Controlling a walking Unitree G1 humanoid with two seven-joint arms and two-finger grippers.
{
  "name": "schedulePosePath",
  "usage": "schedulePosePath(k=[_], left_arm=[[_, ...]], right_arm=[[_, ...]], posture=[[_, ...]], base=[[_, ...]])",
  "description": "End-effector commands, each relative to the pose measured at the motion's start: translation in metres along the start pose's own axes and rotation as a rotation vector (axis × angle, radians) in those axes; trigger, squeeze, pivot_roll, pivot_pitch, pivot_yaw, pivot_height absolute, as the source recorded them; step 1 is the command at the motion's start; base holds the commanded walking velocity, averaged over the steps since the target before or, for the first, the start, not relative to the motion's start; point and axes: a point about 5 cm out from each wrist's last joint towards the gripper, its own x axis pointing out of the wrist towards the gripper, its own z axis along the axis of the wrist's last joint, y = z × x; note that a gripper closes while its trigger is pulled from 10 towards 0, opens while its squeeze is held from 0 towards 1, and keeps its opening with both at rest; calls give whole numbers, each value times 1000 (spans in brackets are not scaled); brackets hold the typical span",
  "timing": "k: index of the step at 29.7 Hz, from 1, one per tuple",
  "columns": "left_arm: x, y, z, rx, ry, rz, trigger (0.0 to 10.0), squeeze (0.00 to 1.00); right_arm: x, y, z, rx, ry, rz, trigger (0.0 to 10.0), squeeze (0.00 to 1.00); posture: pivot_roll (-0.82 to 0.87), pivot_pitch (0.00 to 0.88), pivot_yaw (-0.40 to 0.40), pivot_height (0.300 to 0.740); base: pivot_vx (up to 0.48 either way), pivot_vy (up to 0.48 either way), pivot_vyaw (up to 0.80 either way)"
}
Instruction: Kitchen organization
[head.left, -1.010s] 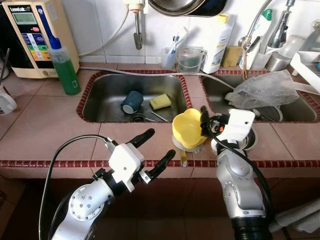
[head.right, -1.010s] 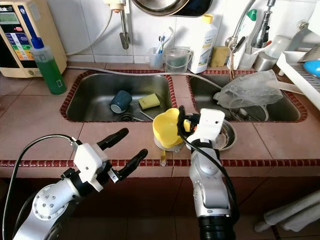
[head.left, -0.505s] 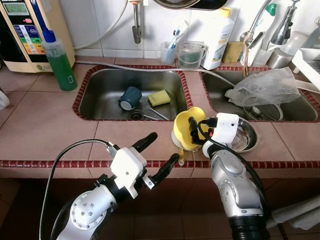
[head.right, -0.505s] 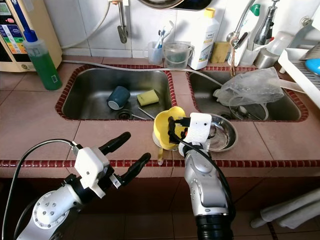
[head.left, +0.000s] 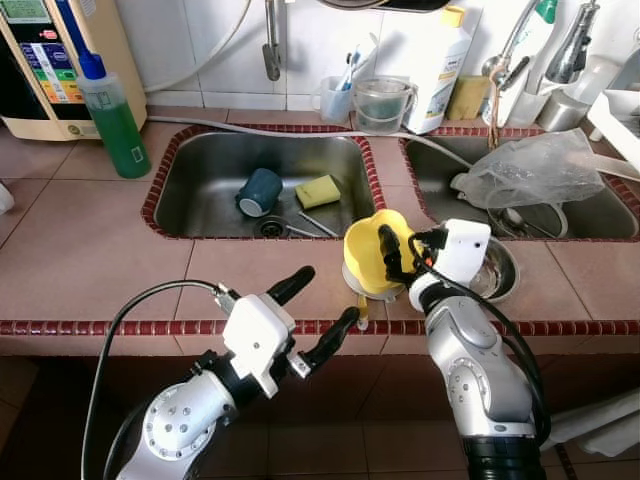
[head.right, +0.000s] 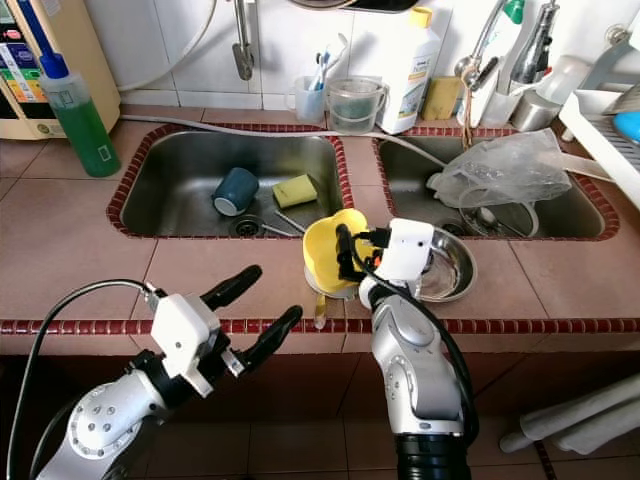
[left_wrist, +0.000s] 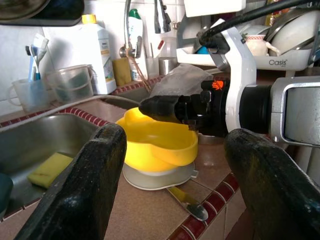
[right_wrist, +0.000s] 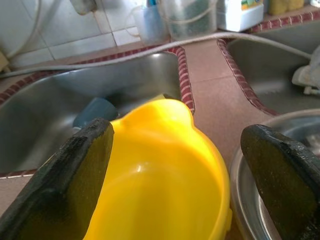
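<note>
Broadly, a pink-tiled worktop (head.left: 90, 250) with a dark red edge carries two steel sinks side by side. The left sink (head.left: 210, 185) holds a dark blue cup (head.left: 259, 191) on its side and a yellow sponge (head.left: 319, 190) just right of it; the right sink (head.left: 440, 185) has a crumpled clear plastic bag (head.left: 535, 172) lying over it. At the far left stands a green bottle (head.left: 110, 118) in front of a beige appliance (head.left: 35, 60). Against the far wall, between the sinks, a white bottle (head.left: 440, 65) stands beside a clear jug (head.left: 382, 104).

Near the front edge, between the sinks, a yellow bowl (head.left: 366, 256) sits on a pale plate (left_wrist: 157, 176), with a steel bowl (head.right: 447, 270) just to its right. A spoon (left_wrist: 187, 201) pokes out from under the plate towards the edge.

The right pincer (head.left: 386, 256) reaches over the yellow bowl, its fingers (right_wrist: 75, 175) spread wide on either side of the rim without pinching it. The left pincer (head.left: 317, 312) hovers at the near edge, left of the bowl, fingers (left_wrist: 85, 185) also spread apart.
</note>
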Motion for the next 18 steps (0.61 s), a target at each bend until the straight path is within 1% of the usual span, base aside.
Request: schedulePosePath(k=[1, 2, 3, 4, 7, 8, 9, 10, 12, 13, 14, 15, 16, 17, 18], left_arm=[[2, -2, 3, 4, -8, -13, 10000, 0], [2, -2, 3, 4, -8, -14, 10000, 0], [2, -2, 4, 5, -10, -16, 10000, 0], [2, -2, 4, 5, -10, -16, 10000, 0], [2, -2, 3, 5, -10, -17, 10000, 0], [3, -2, 3, 4, -11, -18, 10000, 0], [3, -3, 3, 4, -11, -19, 10000, 0], [3, -3, 4, 4, -12, -19, 10000, 0], [3, -3, 4, 3, -13, -21, 10000, 0], [3, -4, 4, 2, -14, -22, 10000, 0], [3, -4, 4, 2, -14, -22, 10000, 0], [3, -4, 4, 0, -14, -22, 10000, 0], [4, -4, 4, -1, -15, -24, 10000, 0], [3, -4, 4, -1, -15, -24, 10000, 0], [3, -4, 4, -2, -15, -24, 10000, 0]], right_arm=[[-1, -3, -1, 10, 5, -22, 8196, 0], [-1, -3, -1, 9, 5, -21, 8196, 0], [-2, -4, -2, 20, 13, -25, 5137, 0], [-2, -4, -2, 22, 14, -25, 5569, 0], [-3, -4, -4, 32, 32, -32, 5804, 0], [-3, -5, -6, 33, 43, -40, 7843, 0], [-3, -6, -8, 33, 55, -49, 7843, 0], [-3, -6, -8, 37, 59, -51, 7216, 0], [-4, -7, -10, 37, 67, -58, 7176, 0], [-4, -9, -12, 40, 77, -66, 6667, 0], [-4, -9, -12, 40, 77, -66, 6667, 0], [-4, -9, -13, 40, 79, -67, 2588, 0], [-5, -11, -15, 51, 96, -84, 2392, 0], [-5, -11, -15, 50, 91, -79, 706, 0], [-5, -11, -15, 48, 85, -74, 706, 0]], posture=[[-40, 89, -17, 740], [-40, 89, -17, 740], [-40, 85, -17, 740], [-40, 85, -18, 740], [-40, 82, -19, 740], [-39, 82, -18, 740], [-40, 81, -18, 740], [-40, 81, -17, 740], [-40, 82, -17, 740], [-42, 83, -16, 740], [-42, 83, -16, 740], [-42, 83, -16, 740], [-41, 84, -16, 740], [-41, 86, -16, 740], [-41, 86, -16, 740]], base=[[0, 0, 0], [0, 0, 0], [0, 0, 0], [0, 0, 0], [0, 0, 0], [0, 0, 0], [0, 0, 0], [0, 0, 0], [0, 0, 0], [0, 0, 0], [0, 0, 0], [0, 0, 0], [0, 0, 0], [0, 0, 0], [0, 0, 0]])
